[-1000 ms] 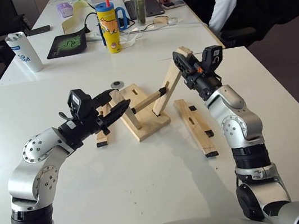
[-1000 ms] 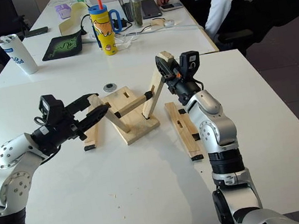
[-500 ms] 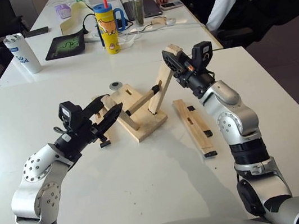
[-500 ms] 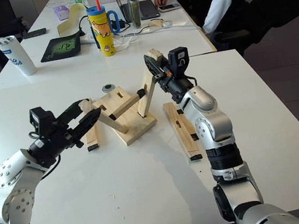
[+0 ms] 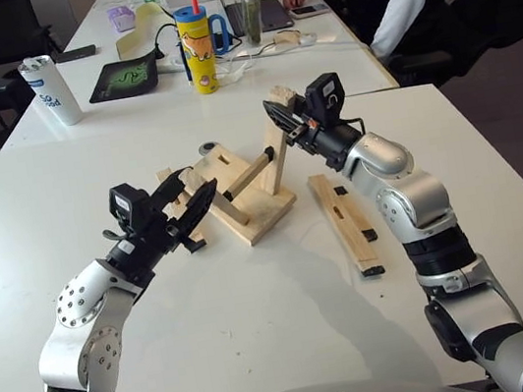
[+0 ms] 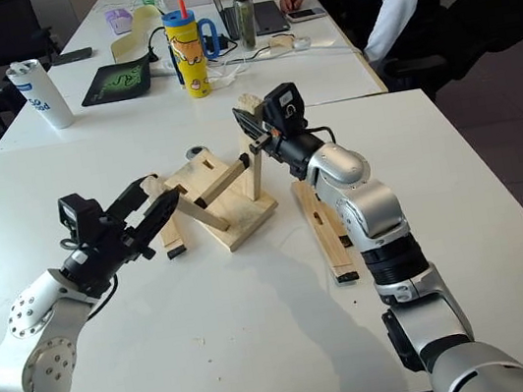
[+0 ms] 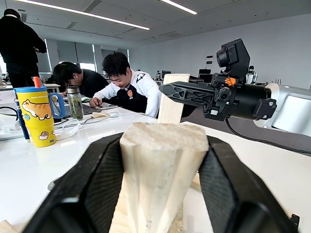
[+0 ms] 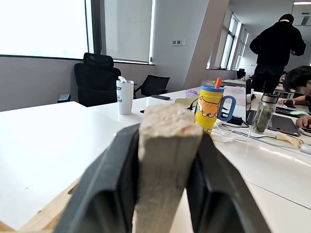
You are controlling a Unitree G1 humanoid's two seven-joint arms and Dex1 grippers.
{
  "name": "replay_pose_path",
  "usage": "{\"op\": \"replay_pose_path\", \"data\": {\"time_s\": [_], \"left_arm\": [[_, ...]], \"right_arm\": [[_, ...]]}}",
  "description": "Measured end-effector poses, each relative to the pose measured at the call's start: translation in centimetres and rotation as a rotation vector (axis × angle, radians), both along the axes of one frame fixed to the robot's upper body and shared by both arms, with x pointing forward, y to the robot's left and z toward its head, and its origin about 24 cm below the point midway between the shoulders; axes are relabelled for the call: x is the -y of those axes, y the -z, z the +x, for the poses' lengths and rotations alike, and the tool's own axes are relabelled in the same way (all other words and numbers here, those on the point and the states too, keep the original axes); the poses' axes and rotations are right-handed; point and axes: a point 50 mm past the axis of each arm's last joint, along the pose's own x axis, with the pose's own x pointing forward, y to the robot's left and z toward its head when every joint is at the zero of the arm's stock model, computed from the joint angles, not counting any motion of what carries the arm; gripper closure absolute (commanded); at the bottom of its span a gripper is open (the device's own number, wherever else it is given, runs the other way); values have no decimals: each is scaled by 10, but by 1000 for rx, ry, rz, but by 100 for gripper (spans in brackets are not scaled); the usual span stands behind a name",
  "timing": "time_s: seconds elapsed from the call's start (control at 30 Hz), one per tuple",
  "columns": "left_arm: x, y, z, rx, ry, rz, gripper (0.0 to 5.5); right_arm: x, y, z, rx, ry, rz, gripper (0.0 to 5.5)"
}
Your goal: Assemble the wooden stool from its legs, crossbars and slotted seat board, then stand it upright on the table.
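Note:
The slotted seat board [image 5: 262, 211] lies flat mid-table. Two wooden legs rise from it, joined by a crossbar [image 5: 246, 173]. My right gripper [image 5: 284, 118] is shut on the top of the nearly upright right leg [image 5: 276, 159], whose end shows between the black fingers [image 8: 114, 189] in the right wrist view. My left gripper [image 5: 190, 199] is shut on the slanted left leg [image 5: 225, 204]; its end [image 7: 163, 179] sits between the fingers [image 7: 102, 184]. A loose leg piece [image 5: 346, 227] lies to the board's right, and another [image 6: 171, 238] lies under the left gripper.
A small round metal part [image 5: 206, 149] lies just behind the board. On the table behind stand a yellow cup [image 5: 198, 42], a white tumbler [image 5: 51, 90], a bottle [image 5: 250, 9] and a mouse pad [image 5: 128, 76]. Bare table spreads in front.
The head view has shifted. My right gripper has swung left with its leg, which now stands closer to upright. The left gripper keeps its hold on the slanted leg.

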Motion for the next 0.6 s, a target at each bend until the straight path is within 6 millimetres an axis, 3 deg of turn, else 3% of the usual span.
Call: {"op": "replay_pose_path", "data": {"time_s": [0.37, 0.6], "left_arm": [[17, -12, 36, 31, 60, 68, 333], [13, -4, 36, 52, 49, 71, 333]], "right_arm": [[24, 0, 1, -126, 69, 46, 423], [21, 0, -1, -230, 59, 144, 444]]}}
